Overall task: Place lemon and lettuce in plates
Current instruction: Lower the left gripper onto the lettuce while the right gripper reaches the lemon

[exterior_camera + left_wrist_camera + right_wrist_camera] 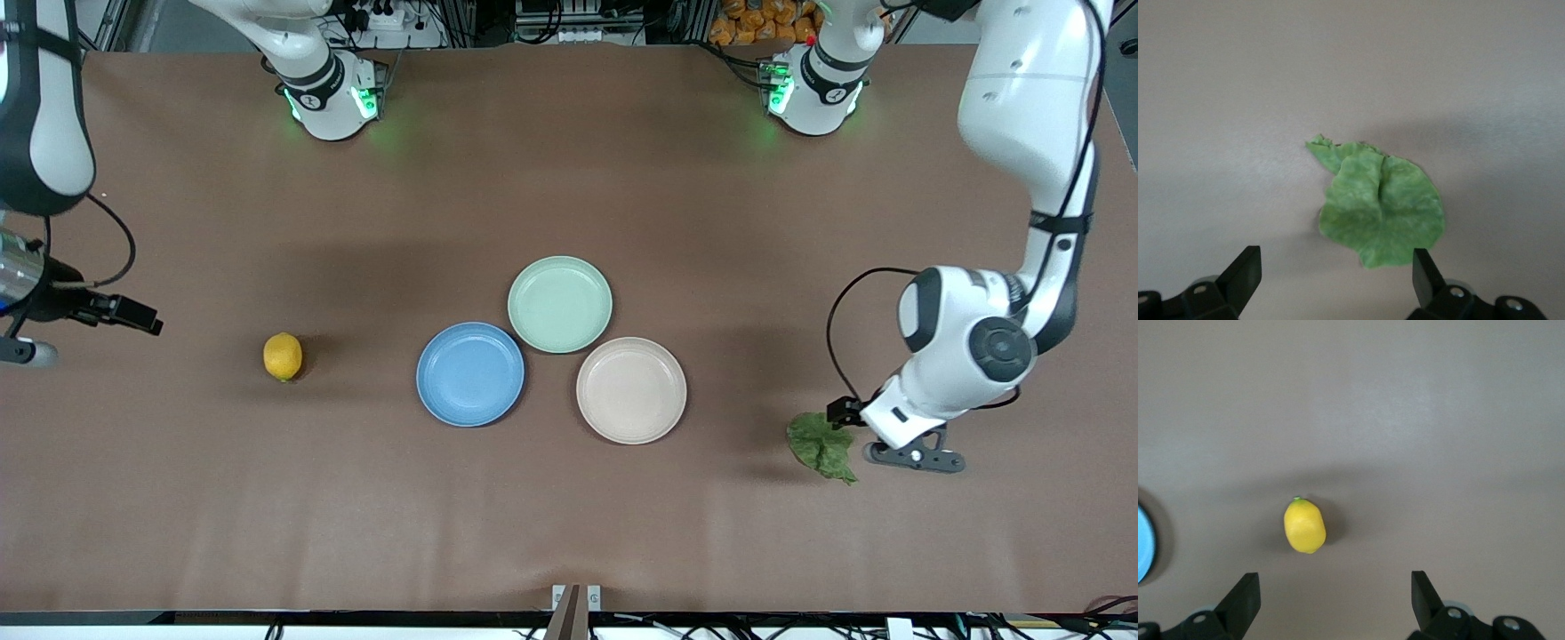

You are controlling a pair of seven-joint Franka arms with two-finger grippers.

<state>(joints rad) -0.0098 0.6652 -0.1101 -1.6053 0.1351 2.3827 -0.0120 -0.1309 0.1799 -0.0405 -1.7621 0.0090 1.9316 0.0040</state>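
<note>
While both arms hang over the table (569, 178):
Left gripper (1335, 270): spread wide, empty, above the lettuce (822, 444).
Right gripper (1335, 590): spread wide, empty, above the lemon (283, 356), mostly visible at the left edge in front view.
Lemon, lettuce: well apart from the blue plate (470, 373).

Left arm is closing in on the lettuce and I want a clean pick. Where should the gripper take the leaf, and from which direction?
Come straight down from above: the lettuce lies flat on the table, so no side offers an edge. Pinch across the raised fold running down the leaf's middle, probably the only part standing proud. The left gripper is open above the leaf, so shift it over the fold first.
</note>
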